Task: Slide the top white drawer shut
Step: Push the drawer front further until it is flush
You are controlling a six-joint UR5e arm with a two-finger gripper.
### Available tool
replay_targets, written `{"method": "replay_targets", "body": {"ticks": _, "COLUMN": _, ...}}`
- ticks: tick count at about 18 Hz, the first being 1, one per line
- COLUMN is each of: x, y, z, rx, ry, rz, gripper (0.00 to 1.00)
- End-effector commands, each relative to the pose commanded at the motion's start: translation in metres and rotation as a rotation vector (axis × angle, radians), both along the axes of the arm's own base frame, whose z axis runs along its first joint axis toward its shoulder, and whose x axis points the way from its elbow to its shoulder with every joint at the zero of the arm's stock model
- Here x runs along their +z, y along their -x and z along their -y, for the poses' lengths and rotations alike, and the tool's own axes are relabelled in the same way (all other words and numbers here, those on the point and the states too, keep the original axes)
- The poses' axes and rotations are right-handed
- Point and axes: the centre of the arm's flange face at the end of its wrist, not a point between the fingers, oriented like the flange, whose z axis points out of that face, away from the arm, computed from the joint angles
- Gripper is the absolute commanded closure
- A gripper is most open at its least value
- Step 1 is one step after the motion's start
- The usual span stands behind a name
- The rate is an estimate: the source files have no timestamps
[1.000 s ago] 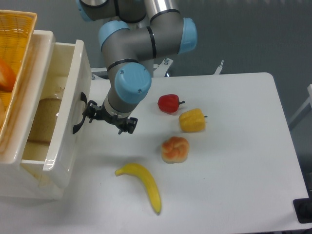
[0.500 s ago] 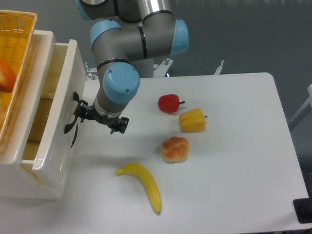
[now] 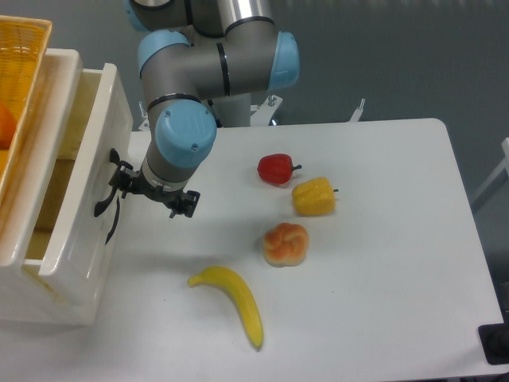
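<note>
The top white drawer [image 3: 94, 127] sticks out a little from the cabinet at the left, and its black arched handle [image 3: 106, 208] faces the table. My gripper [image 3: 151, 191] points down and its left side presses against the drawer front by the handle. The fingertips show below the wrist, and the jaws are open. Nothing is seen in them.
A yellow wicker basket [image 3: 20, 48] sits on top of the cabinet. On the table lie a red pepper [image 3: 276, 168], a yellow pepper [image 3: 312, 196], an orange bun-like item [image 3: 285, 243] and a banana [image 3: 233, 301]. The lower cabinet front [image 3: 56, 298] shows below the drawer.
My gripper has moved left against the drawer front. The top drawer has slid left into the cabinet and now shows less of its inside.
</note>
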Motion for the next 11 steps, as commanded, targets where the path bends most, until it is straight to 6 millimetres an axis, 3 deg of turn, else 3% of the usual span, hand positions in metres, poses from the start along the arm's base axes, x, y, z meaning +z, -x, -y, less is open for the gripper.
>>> {"method": "replay_targets", "body": {"ticks": 3, "x": 0.001, "y": 0.007, "z": 0.002, "rx": 0.011, "ry": -0.002, "rz": -0.001, "gripper": 0.00}}
{"method": "replay_targets", "body": {"ticks": 11, "x": 0.013, "y": -0.001, "z": 0.007, "rx": 0.019, "ry": -0.015, "rz": 0.030, "gripper": 0.00}}
